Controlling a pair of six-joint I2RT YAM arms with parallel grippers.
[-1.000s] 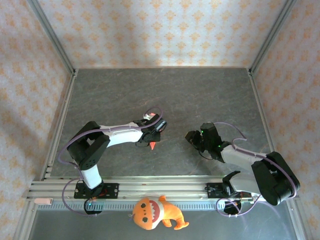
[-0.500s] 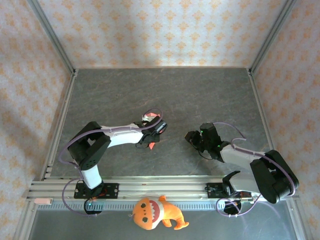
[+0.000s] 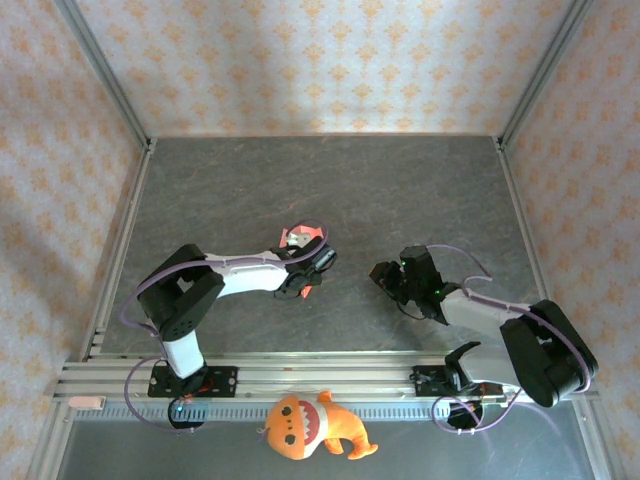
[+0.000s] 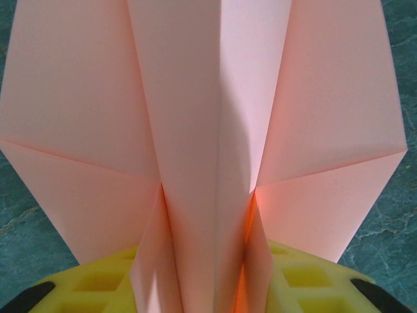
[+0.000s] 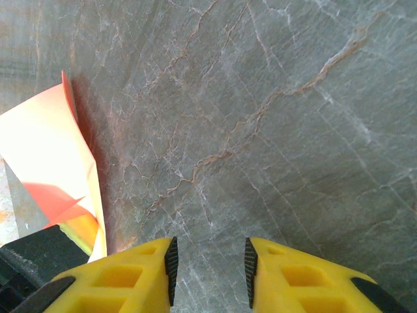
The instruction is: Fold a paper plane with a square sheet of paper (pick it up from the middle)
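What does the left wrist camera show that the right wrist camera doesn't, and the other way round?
Left wrist: the paper plane up close, its creased centre fold running down between the yellow fingers of the left tool. Right wrist: the right tool open over the table, the plane off at the left edge. Both: the pink paper plane and the marbled table.

This is a robot lab test cell. A left arm and a right arm sit on a metal rail at a stone-look bench's edge, walled by patterned panels on aluminium posts.
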